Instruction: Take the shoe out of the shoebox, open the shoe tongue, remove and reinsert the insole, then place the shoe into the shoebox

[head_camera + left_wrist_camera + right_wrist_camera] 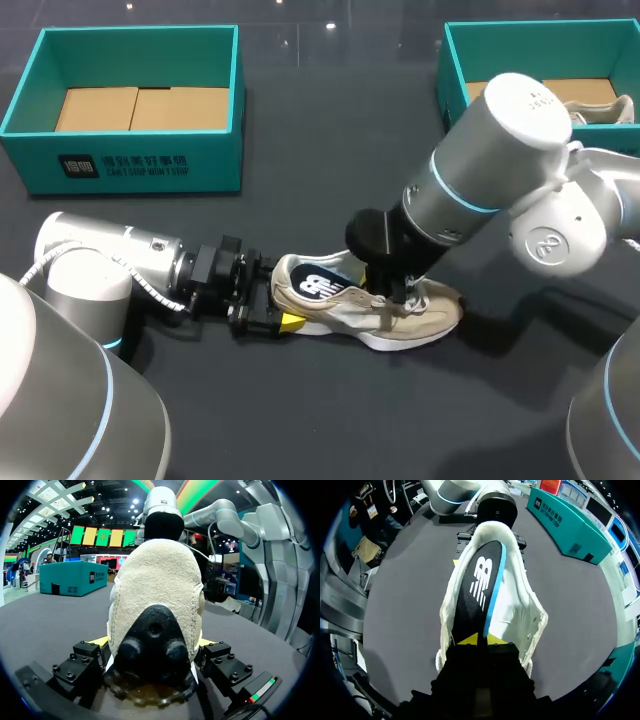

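A beige sneaker [430,318] lies on its sole in the middle of the dark table, toe to the right. Its black insole [320,285] with a blue edge shows in the opening. My right gripper [395,297] comes down from above at the tongue. In the right wrist view its yellow tips are together, shut on the front end of the insole [480,585] inside the shoe [520,610]. My left gripper [278,297] is low at the heel and open. In the left wrist view the heel [155,580] sits between its fingers [152,642], which stand close on both sides.
A teal shoebox [125,165] with a cardboard floor stands at the back left. A second teal box [455,70] at the back right holds another shoe [600,108]. Both arms meet over the middle of the table.
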Action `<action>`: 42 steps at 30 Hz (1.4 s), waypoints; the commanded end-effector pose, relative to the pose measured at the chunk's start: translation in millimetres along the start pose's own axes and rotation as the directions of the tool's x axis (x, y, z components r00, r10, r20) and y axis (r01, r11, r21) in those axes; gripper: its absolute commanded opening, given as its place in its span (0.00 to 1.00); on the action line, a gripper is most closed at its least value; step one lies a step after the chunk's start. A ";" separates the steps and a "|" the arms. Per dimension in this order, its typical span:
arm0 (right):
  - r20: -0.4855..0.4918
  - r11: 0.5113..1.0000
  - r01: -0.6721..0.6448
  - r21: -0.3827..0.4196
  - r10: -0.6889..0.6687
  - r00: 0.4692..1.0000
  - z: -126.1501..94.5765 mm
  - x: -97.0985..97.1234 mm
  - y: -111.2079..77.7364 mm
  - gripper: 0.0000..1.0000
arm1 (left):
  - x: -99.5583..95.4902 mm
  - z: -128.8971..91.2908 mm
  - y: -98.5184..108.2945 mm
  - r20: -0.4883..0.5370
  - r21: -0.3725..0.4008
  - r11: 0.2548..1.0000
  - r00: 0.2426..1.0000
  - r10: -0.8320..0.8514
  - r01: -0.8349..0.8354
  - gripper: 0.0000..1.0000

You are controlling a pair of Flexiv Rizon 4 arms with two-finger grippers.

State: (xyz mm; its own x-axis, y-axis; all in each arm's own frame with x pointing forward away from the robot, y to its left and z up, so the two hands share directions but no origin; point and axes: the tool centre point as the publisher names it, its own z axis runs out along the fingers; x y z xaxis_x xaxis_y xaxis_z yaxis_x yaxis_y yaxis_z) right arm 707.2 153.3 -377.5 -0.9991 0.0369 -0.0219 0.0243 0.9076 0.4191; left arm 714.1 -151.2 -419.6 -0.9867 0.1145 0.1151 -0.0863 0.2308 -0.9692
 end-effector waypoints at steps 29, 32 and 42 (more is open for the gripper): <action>0.006 0.966 0.257 -0.032 -0.257 0.966 -19.7 -3.6 65.7 0.28 | -1.6 -0.7 2.2 0.000 -0.001 1.000 1.000 -0.001 0.001 0.00; 0.016 0.973 0.227 -0.030 -0.227 0.974 -23.6 -3.0 63.1 0.49 | -1.6 -0.7 2.2 0.000 -0.001 1.000 1.000 -0.001 0.001 0.00; 0.019 0.991 0.132 -0.005 -0.132 0.991 -41.4 -2.5 67.6 0.55 | -1.6 -0.7 2.2 0.000 -0.001 1.000 1.000 -0.001 0.001 0.00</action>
State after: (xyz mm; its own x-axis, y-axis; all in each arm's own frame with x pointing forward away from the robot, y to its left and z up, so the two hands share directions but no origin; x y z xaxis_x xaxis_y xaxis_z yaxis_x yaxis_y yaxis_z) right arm 710.1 197.9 -322.0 -0.9920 -0.0770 -0.1004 -0.1134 0.8933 0.4349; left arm 714.2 -150.9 -419.9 -0.9868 0.1143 0.1151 -0.0863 0.2311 -0.9691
